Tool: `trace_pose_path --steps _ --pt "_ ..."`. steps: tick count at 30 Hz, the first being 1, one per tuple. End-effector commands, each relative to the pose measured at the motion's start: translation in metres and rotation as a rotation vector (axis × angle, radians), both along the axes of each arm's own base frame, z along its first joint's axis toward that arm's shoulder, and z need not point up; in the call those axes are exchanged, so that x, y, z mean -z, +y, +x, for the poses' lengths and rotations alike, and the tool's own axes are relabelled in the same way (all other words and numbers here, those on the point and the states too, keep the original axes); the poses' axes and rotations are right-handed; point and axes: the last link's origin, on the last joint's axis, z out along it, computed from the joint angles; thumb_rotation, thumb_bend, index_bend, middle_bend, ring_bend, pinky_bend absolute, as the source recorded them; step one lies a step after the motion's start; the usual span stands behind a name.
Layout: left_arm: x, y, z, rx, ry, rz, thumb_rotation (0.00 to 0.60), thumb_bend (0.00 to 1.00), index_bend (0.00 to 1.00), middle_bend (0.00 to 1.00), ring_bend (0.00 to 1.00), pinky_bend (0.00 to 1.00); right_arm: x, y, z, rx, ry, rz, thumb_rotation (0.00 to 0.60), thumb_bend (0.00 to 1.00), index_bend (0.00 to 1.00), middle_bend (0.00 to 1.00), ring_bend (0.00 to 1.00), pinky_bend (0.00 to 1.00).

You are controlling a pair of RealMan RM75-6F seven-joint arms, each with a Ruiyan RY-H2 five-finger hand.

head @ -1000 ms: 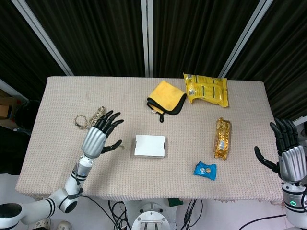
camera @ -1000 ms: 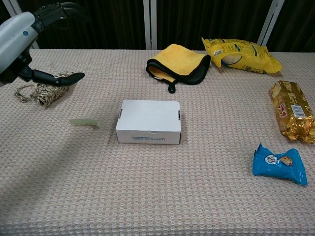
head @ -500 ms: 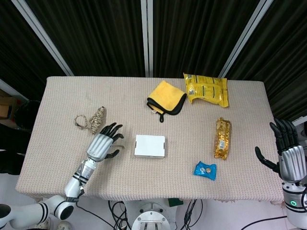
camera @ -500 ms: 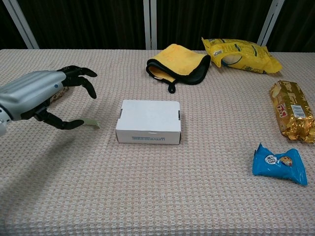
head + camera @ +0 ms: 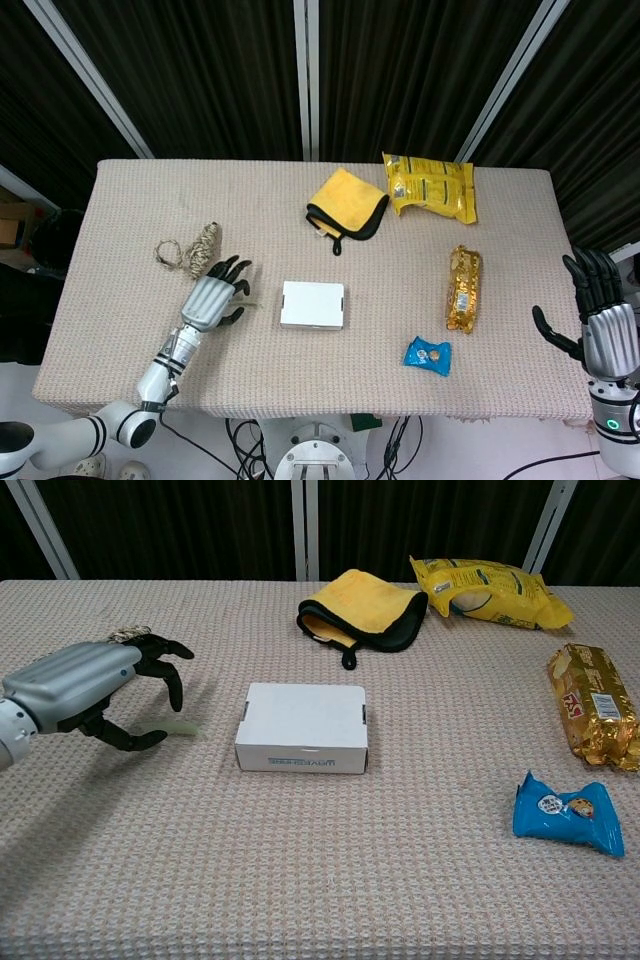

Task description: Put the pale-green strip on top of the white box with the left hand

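left hand (image 5: 95, 690) fingers curled apart over strip (image 5: 180, 728), not clamped | we judge strip thin, light, bendy | we pinch its middle | box (image 5: 303, 726) beside

1. Blue print along the front face of the white box (image 5: 302, 726), too small to read.
2. Red-and-white label on the gold snack pack (image 5: 593, 706), lettering blurred.
3. Printing on the yellow bag (image 5: 489, 590), not legible either.
4. Round pictures only on the blue packet (image 5: 567, 816); no readable words.
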Motion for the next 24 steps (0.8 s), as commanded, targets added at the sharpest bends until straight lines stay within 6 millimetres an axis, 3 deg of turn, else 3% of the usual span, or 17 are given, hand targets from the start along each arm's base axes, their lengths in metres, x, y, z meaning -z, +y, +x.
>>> trace_pose_path --steps 1,24 --pt "0.0004 0.0005 -0.0004 -0.003 0.002 -0.003 0.6 0.29 0.47 0.13 0.04 0.16 0.0001 -0.0002 0.0 0.001 0.002 0.001 0.6 0.34 0.0 0.0 0.0 0.0" --pt "0.0056 0.0038 -0.0041 -0.017 0.029 -0.013 0.6 0.34 0.53 0.15 0.04 0.16 0.0012 -0.0006 -0.005 0.018 0.006 0.008 0.6 0.35 0.0 0.0 0.0 0.0"
